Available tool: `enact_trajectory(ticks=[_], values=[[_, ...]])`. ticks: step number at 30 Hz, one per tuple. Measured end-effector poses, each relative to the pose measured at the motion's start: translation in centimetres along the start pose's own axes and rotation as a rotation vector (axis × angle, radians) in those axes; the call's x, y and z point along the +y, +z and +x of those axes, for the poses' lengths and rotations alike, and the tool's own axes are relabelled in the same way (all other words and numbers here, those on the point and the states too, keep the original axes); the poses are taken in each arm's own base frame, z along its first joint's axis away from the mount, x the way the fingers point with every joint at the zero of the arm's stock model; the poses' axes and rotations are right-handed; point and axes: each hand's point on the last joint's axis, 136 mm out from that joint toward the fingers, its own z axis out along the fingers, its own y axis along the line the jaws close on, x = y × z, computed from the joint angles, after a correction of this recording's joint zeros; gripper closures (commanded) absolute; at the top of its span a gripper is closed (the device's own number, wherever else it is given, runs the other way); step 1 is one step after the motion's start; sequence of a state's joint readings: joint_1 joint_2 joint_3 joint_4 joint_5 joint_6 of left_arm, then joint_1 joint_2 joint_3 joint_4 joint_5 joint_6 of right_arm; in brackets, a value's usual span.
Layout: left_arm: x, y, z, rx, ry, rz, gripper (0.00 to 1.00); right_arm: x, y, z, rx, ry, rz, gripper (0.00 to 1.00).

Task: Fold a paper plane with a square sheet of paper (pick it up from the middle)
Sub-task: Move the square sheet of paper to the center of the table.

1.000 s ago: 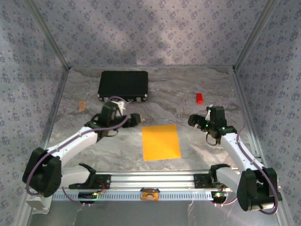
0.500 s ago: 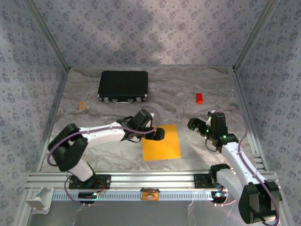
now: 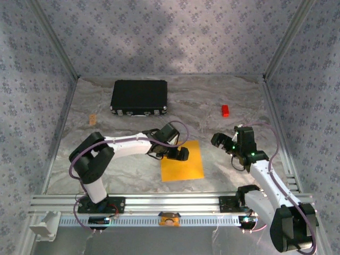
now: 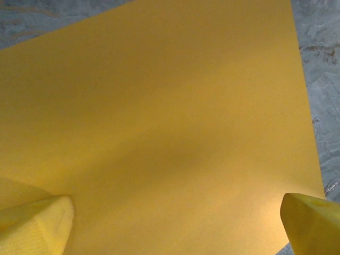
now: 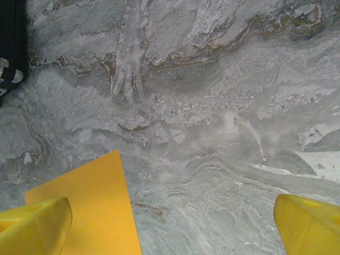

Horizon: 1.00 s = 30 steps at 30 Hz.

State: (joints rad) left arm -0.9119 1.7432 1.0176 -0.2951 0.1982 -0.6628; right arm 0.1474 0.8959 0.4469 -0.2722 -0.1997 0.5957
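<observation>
The left gripper [image 3: 179, 154], its yellow fingers [image 4: 34, 226] spread wide and holding nothing, hangs low over the far left part of the thin, bright orange-yellow square sheet of paper [image 3: 184, 164]. The sheet lies flat and unfolded on the grey marbled table [image 3: 223, 175] between the arms. The right gripper [image 3: 222, 140], also spread and empty, hovers just right of the sheet. Farther back sit a black rectangular case [image 3: 139, 96] and a small red block [image 3: 225, 110].

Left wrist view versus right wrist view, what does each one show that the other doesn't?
Left wrist: the left gripper, open, close above the paper. Right wrist: the right gripper, open, a corner of the black case, and a wide stretch of marbled table. Both: the paper, lying flat, and some table.
</observation>
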Motion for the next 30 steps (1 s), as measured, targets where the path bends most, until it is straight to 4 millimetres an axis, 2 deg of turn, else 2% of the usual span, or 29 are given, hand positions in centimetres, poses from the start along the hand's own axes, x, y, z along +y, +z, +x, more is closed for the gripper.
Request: enact_trajectory(ticks=[3, 10, 16, 23, 27, 30], values=[[1.1, -0.2, -0.3, 0.004, -0.004, -0.018, 0.0, 0.1, 0.2, 0.3, 0.012, -0.004, 0.001, 0.01], [5.7, -1.3, -2.3, 0.0, 0.007, -0.083, 0.0, 0.7, 1.0, 1.4, 0.061, -0.034, -0.006, 0.01], [7.9, -2.6, -2.2, 0.041, 0.047, -0.183, 0.0, 2.1, 1.4, 1.5, 0.085, -0.081, -0.005, 0.01], [7.8, -4.4, -2.0, 0.02, -0.02, -0.319, 0.01, 3.8, 1.7, 0.7, 0.09, -0.149, 0.018, 0.01], [6.9, -4.2, -0.8, 0.027, -0.099, -0.347, 0.01, 3.8, 2.1, 0.9, 0.113, -0.169, 0.046, 0.01], [6.0, -3.7, -0.7, 0.025, -0.146, -0.362, 0.0, 3.7, 2.4, 1.1, 0.129, -0.176, 0.056, 0.01]])
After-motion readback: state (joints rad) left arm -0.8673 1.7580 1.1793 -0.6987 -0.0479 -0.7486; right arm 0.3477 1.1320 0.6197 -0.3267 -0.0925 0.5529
